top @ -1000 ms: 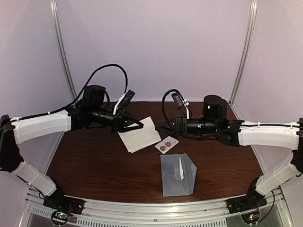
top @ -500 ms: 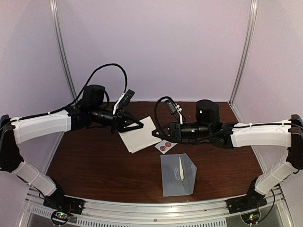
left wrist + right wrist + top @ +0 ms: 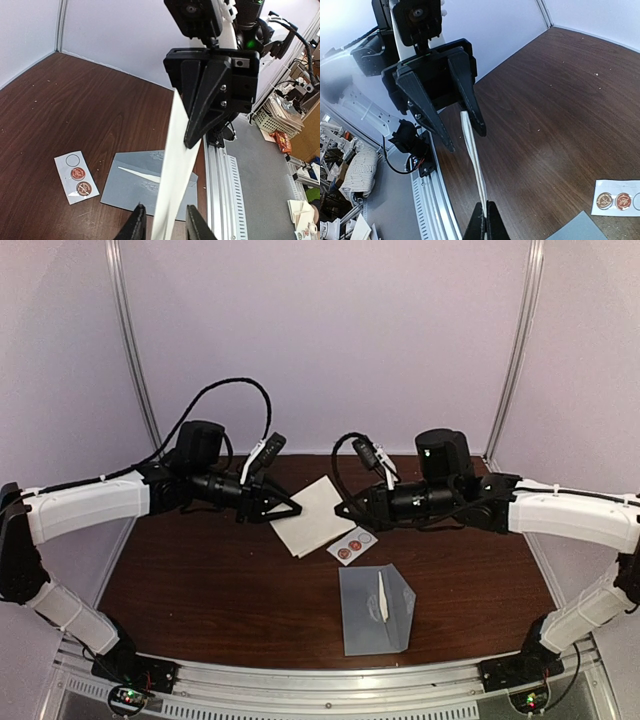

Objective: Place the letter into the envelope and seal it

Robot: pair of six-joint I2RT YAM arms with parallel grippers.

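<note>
The right end effector [image 3: 343,510] grips one edge of the white letter [image 3: 315,522] above the counter [image 3: 200,580] while the left end effector [image 3: 295,508] stands partly open around the other edge, probably a handover toward the grey-blue envelope [image 3: 365,625] at 6 o'clock.

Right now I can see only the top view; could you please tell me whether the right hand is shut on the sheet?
Observer: Yes, its own camera shows the right hand pinched shut on the edge of the sheet.
Operator: Thanks. Is the left hand gripping too?
Observer: No, it is open, its fingers spread either side of the sheet.
Operator: How many stickers are on the card?
Observer: Two red ones, plus one empty ring.
</note>
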